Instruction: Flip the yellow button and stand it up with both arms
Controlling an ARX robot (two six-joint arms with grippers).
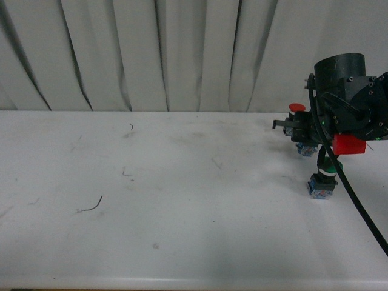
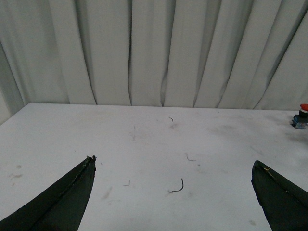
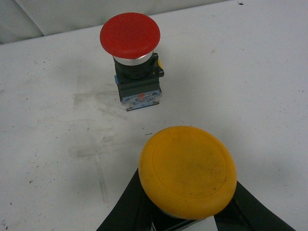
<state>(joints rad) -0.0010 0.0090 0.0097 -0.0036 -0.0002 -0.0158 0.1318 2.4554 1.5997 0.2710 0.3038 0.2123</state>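
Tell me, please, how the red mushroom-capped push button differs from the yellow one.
The red mushroom-capped push button stands free on the table; the yellow mushroom-capped push button sits in the right gripper. The red one's black collar and blue base show; the yellow one's cap hides its body. Both caps are round.

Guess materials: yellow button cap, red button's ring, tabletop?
The yellow button cap looks like moulded plastic: matte, faintly speckled, no glare. The red button has a ring of metal or chromed plastic, judging by its silvery sheen. The table is probably white laminate or painted board: dull, scuffed, smudged.
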